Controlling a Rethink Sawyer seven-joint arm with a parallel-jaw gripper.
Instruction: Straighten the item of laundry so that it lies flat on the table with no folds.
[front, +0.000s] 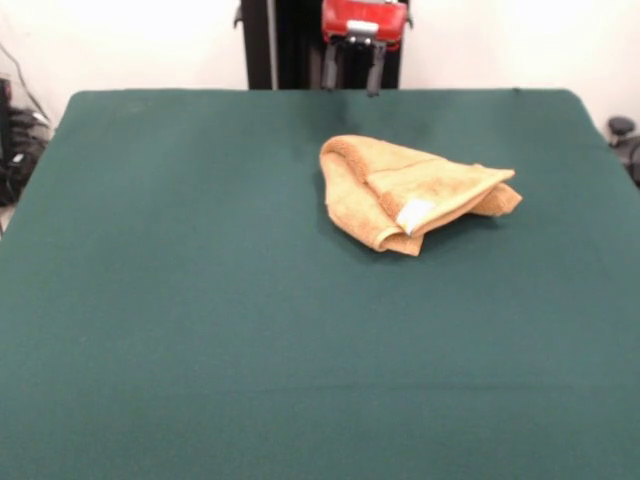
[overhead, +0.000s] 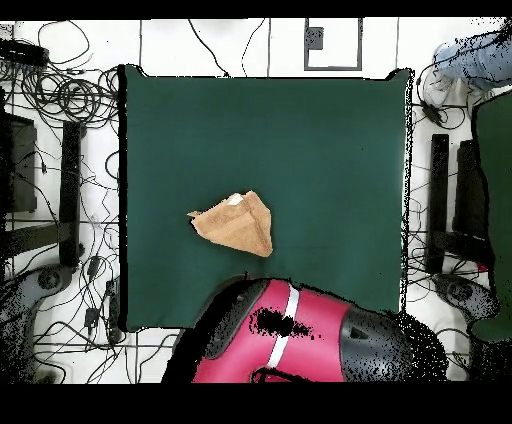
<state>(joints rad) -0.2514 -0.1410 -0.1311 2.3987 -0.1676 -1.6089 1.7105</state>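
The tan-orange towel lies crumpled and folded over itself on the dark green table, right of centre toward the far side. Its small white tag shows at the near fold. In the overhead view the towel is a folded wedge left of centre, near the robot's side of the table. My gripper hangs drawn back above the table's far edge, well behind the towel and apart from it. Its two dark fingers stand apart and hold nothing. In the overhead view the red arm hides the gripper.
The red and black arm covers the table's robot-side edge in the overhead view. Cables and equipment lie on the floor beside the table. A person's blue sleeve shows at the upper right corner.
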